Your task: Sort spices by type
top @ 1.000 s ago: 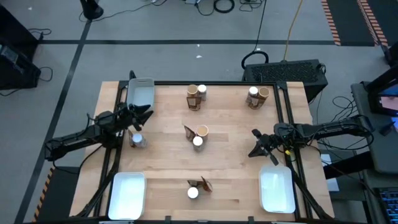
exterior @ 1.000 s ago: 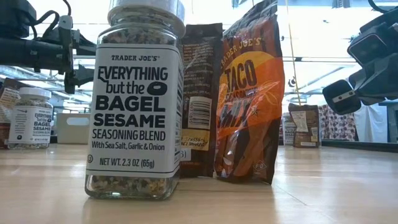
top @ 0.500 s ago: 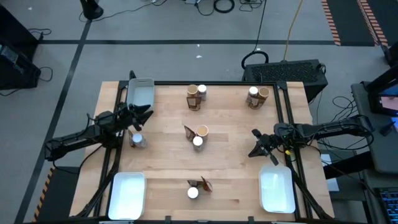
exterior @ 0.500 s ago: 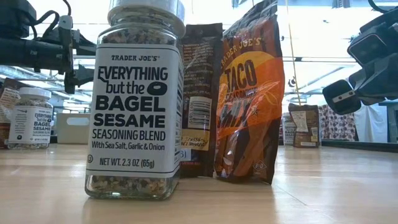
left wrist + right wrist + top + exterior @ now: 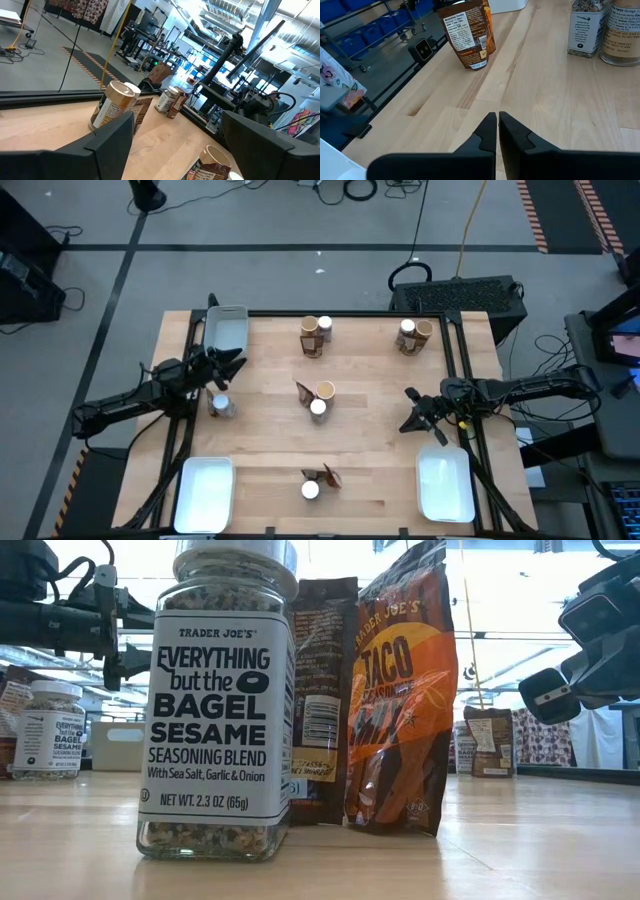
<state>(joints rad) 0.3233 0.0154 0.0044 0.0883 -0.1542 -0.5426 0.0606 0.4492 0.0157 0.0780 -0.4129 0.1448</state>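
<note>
Sorting is barely starting: mixed spice clusters (image 5: 315, 402) are sitting on the wooden surface (image 5: 370, 440), white trays (image 5: 205, 494) lying empty, while the partly open left end effector (image 5: 222, 367) and closed, empty right end effector (image 5: 412, 408) are hovering.

The table (image 5: 370, 450) is pale blond wood with fine grain. Three trays (image 5: 445, 485) are plain white. The nearest jar (image 5: 218, 700) has a white label with bold black lettering over speckled black-and-tan seasoning. Beside it, the sachet (image 5: 400, 690) is glossy dark brown with an orange disc and brown letters. Another jar (image 5: 114, 105) has a tan lid — its label tan. Both arms (image 5: 130, 400) are black.
</note>
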